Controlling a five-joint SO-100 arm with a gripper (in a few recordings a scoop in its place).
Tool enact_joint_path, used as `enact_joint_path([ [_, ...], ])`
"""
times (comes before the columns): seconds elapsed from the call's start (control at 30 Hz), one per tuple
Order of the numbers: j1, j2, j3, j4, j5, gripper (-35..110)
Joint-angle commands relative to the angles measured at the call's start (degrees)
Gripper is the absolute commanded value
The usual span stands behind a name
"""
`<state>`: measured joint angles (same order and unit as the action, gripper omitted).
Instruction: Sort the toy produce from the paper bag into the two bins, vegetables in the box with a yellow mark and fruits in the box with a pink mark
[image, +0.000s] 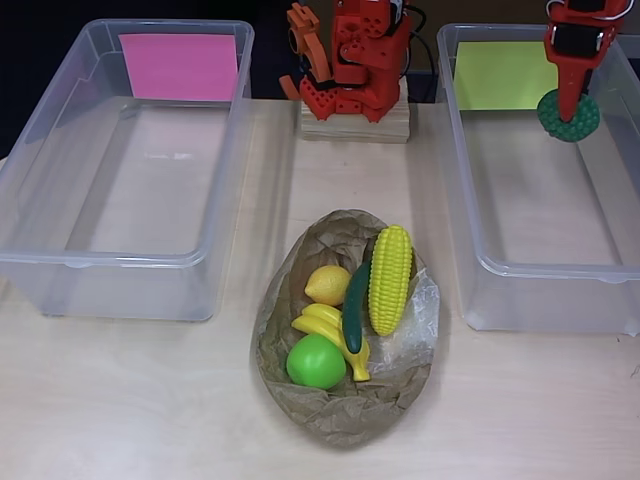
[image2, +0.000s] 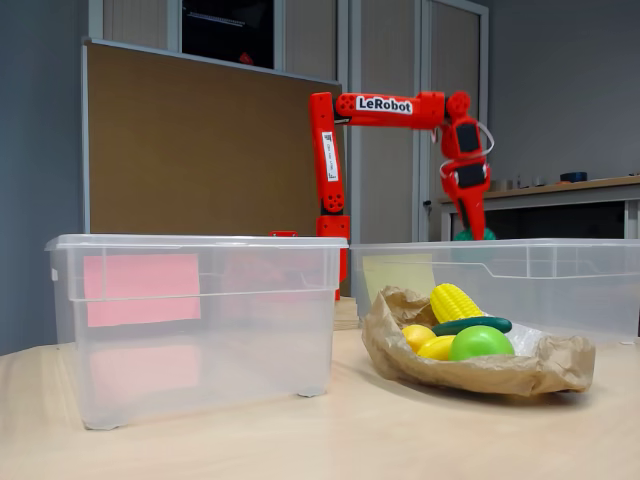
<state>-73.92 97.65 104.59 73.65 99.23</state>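
Note:
My red gripper (image: 569, 108) hangs over the far end of the clear bin with the yellow mark (image: 497, 75), shut on a dark green bumpy toy vegetable (image: 580, 122). In the fixed view the gripper (image2: 471, 232) points down just above that bin's rim (image2: 500, 247). The crumpled paper bag (image: 345, 405) lies open at the table's middle front. In it are a corn cob (image: 390, 278), a dark green cucumber (image: 355, 305), a lemon (image: 326, 285), a banana (image: 330, 328) and a green apple (image: 316, 361). The bin with the pink mark (image: 178, 66) stands at the left with nothing in it.
The arm's base (image: 355, 90) sits on a wooden block between the two bins at the back. Bare tabletop (image: 150, 400) stretches along the front on both sides of the bag.

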Motion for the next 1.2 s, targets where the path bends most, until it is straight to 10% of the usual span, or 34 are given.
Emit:
enact_joint_path([
  [0.0, -4.8, -2.3, 3.4, -2.7, 7.9, 1],
  [0.63, -11.9, -8.2, 9.1, -10.7, 19.5, 27],
  [1.17, -13.9, -7.2, -14.9, 3.6, 25.0, 28],
])
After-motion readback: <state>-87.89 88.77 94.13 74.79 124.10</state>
